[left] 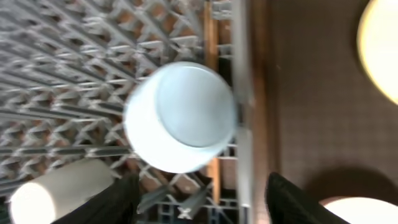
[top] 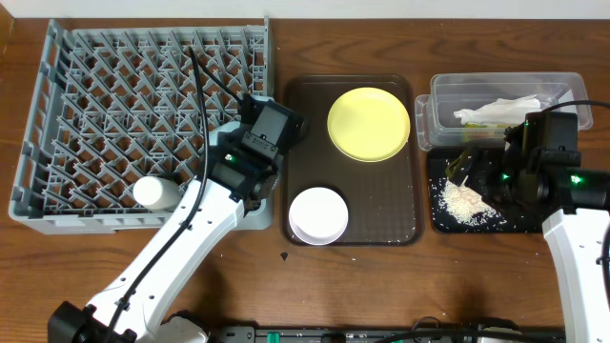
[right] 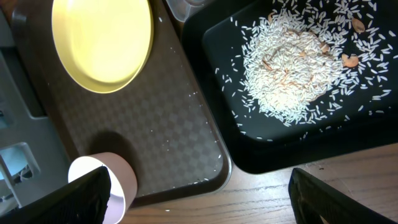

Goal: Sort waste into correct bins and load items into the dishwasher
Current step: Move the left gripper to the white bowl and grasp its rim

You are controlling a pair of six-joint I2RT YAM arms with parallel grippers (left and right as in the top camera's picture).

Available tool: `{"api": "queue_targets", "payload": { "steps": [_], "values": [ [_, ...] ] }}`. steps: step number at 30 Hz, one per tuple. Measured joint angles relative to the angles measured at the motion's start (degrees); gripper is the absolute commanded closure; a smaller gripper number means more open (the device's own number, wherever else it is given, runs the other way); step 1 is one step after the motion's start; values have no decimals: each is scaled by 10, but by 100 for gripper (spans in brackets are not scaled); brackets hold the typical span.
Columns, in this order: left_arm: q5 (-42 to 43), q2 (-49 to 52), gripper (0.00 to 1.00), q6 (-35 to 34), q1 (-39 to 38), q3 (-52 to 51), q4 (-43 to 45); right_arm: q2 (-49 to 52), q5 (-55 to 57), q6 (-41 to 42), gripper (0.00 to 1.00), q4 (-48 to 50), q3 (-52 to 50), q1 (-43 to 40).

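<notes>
The grey dish rack (top: 105, 114) fills the left. My left gripper (top: 270, 127) hangs over its right edge, open and empty (left: 199, 202). Below it the light blue bowl (left: 183, 118) lies upside down in the rack, blurred. The white cup (top: 155, 193) lies in the rack's front (left: 53, 196). The yellow plate (top: 369, 124) and pinkish-white bowl (top: 318, 215) sit on the brown serving tray (top: 391, 205). The napkin (top: 503, 109) is in the clear tub (top: 448, 90). Rice (top: 465, 202) lies in the black tray (top: 438, 221). My right gripper (top: 474, 170) is open and empty (right: 199, 202). Chopsticks are visible in the rack; the wrapper is not visible.
In the right wrist view the rice pile (right: 295, 59) with a few orange bits covers part of the black tray (right: 261, 155). The plate (right: 102, 40) and bowl (right: 109, 180) show on the brown tray (right: 180, 124). Loose grains dot that tray. Bare wood runs along the front.
</notes>
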Motion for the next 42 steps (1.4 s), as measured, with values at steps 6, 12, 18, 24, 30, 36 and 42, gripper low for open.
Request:
{"api": "queue_targets", "payload": {
  "steps": [6,12,18,24,30,36,42],
  "values": [
    [152,2,67,0,0,0,16,0,0,0,11,0,0,0],
    [239,51,73,-2,-32,0,31,0,0,0,10,0,0,0],
    [263,157,77,-3,-105,-6,70,0,0,0,10,1,0,0],
    [273,220,86,-18,-164,-10,108,0,0,0,11,0,0,0],
    [341,229,77,-25,-191,-9,161,0,0,0,10,0,0,0],
    [352,200,53,-31,-190,14,107,0,0,0,10,0,0,0],
    [280,138,49,-30,-144,23,54,0,0,0,10,0,0,0]
  ]
}}
